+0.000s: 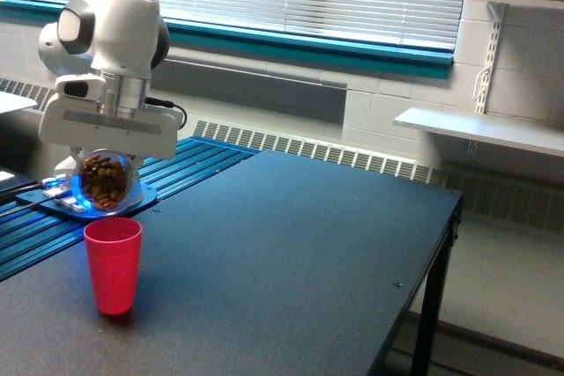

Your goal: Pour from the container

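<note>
Exterior view: clear rounded container (106, 182), brown nut-like pieces visible through its wall, hung above the table (291, 253), at 12 o'clock of the red cup (113, 266). End effector (107, 180) pointed sideways from the white arm (106, 41), clamped around the container.

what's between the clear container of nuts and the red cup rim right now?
Nothing. In the exterior view the container, held under the gripper, hangs just above the red cup; the short gap between them holds only air, no nuts falling.
</note>
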`<state>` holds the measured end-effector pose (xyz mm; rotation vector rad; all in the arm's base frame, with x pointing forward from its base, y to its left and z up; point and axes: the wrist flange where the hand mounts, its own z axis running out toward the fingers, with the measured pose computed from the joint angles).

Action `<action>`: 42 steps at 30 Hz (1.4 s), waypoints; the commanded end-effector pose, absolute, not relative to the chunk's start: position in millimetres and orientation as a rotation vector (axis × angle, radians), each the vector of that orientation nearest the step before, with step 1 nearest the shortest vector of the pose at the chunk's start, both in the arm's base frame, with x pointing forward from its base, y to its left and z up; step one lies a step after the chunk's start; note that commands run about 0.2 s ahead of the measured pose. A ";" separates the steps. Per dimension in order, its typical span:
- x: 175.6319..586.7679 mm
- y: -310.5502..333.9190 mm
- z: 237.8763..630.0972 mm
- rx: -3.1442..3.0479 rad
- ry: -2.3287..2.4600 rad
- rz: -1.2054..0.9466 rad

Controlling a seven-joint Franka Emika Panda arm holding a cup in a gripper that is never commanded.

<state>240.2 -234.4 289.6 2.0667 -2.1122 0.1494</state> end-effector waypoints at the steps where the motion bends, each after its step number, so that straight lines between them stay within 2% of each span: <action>1: 240.4 -239.2 291.3 2.057 -2.126 0.140; 42: 256.7 -242.0 288.9 2.036 -2.098 -0.039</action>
